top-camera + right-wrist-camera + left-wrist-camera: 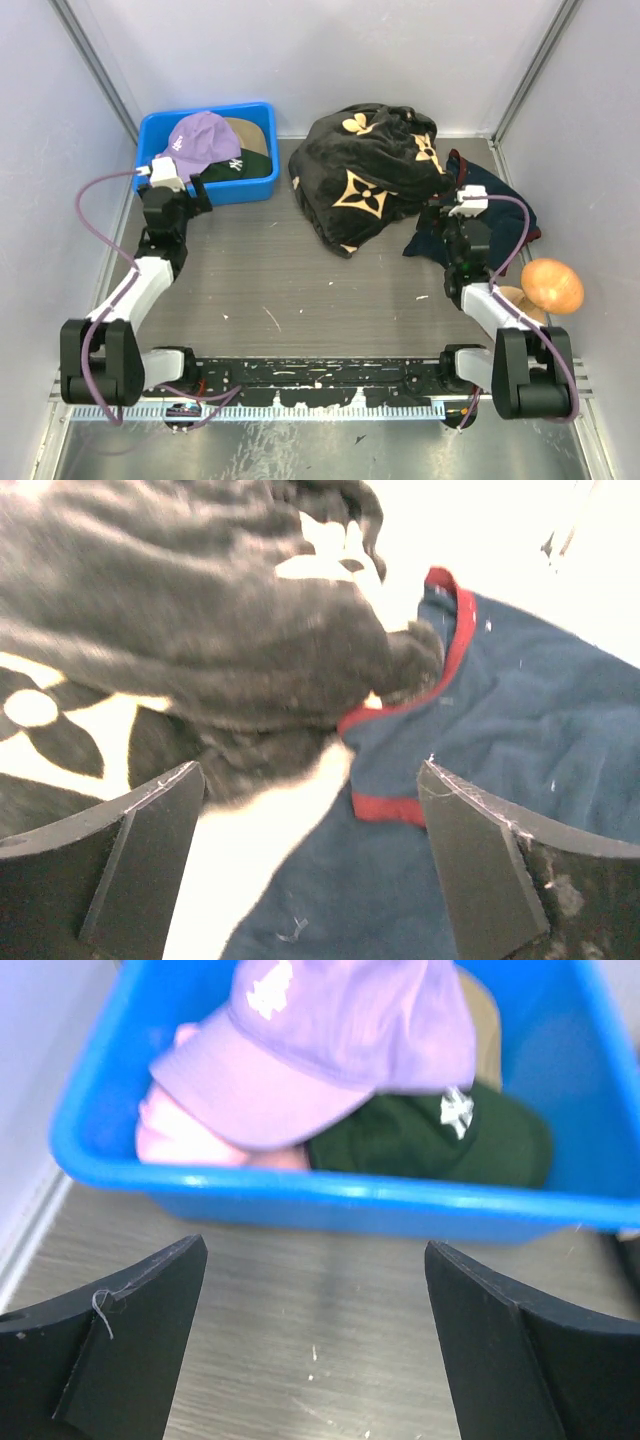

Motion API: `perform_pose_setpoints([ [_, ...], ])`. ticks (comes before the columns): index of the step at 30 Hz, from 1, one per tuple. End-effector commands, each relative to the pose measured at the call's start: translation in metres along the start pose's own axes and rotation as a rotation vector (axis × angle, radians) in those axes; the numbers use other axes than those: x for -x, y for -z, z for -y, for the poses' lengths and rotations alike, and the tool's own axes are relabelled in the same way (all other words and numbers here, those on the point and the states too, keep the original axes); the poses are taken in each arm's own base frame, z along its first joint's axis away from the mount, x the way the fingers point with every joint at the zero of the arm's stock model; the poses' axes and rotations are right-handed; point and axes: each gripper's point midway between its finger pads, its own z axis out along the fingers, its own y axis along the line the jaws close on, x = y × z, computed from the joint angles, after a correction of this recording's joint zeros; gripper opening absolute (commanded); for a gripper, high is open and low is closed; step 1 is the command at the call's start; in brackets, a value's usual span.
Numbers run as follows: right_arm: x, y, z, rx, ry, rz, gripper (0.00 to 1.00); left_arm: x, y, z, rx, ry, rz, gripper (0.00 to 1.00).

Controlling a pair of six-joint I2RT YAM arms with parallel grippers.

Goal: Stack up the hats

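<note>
While both arms reach out over the counter (300, 280), I see the left gripper (315, 1260) just short of the near wall of a blue bin (240, 190) at the far left. It is spread wide, and only bare counter shows between its fingers. All four caps lie in that bin. The lavender cap (200, 138) sits on top toward the left, its white logo facing up. The dark green cap (245, 165) lies beside and partly under it along the near right side, with a small white logo showing. The tan cap (250, 132) peeks out behind them against the far wall. From the left wrist camera I can make out the pink cap (170, 1140) tucked under the lavender brim in the near left corner.

On my right side, the right gripper (310, 780) is also spread wide and holds nothing. It points at the spot where a crumpled black cloth (365, 175) with tan flower marks overlaps a navy cloth (520, 700) with red trim. I cannot tell whether the fingers touch either fabric. A wooden stand (552, 285) with a round top stands near the right wall, beside the right arm.
</note>
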Motion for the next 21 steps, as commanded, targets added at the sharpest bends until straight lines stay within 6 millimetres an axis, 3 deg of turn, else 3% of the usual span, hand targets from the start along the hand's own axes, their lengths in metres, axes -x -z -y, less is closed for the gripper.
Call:
perform_pose_setpoints([
  [1, 0.042, -0.001, -0.010, 0.020, -0.057, 0.016, 0.90, 0.012, 0.024, -0.015, 0.108, 0.071, -0.141, 0.98],
  [7, 0.072, -0.015, -0.023, 0.047, -0.167, -0.055, 0.82, 0.019, 0.022, -0.003, 0.089, 0.074, -0.321, 0.98],
  [11, 0.082, -0.021, -0.039, 0.097, -0.248, -0.160, 0.79, 0.036, 0.009, -0.021, 0.221, 0.024, -0.436, 0.98],
  [12, 0.086, -0.020, -0.041, 0.099, -0.261, -0.166, 0.79, 0.048, 0.003, -0.026, 0.242, 0.031, -0.452, 0.98],
  [15, 0.100, -0.011, -0.044, 0.113, -0.268, -0.138, 0.79, 0.045, -0.012, -0.044, 0.278, 0.088, -0.560, 0.99],
  [18, 0.111, 0.002, -0.043, 0.105, -0.245, -0.112, 0.78, 0.039, -0.032, -0.058, 0.276, 0.188, -0.605, 0.89],
  [21, 0.114, 0.010, -0.041, 0.090, -0.212, -0.110, 0.78, 0.028, -0.047, -0.063, 0.271, 0.256, -0.634, 0.72],
])
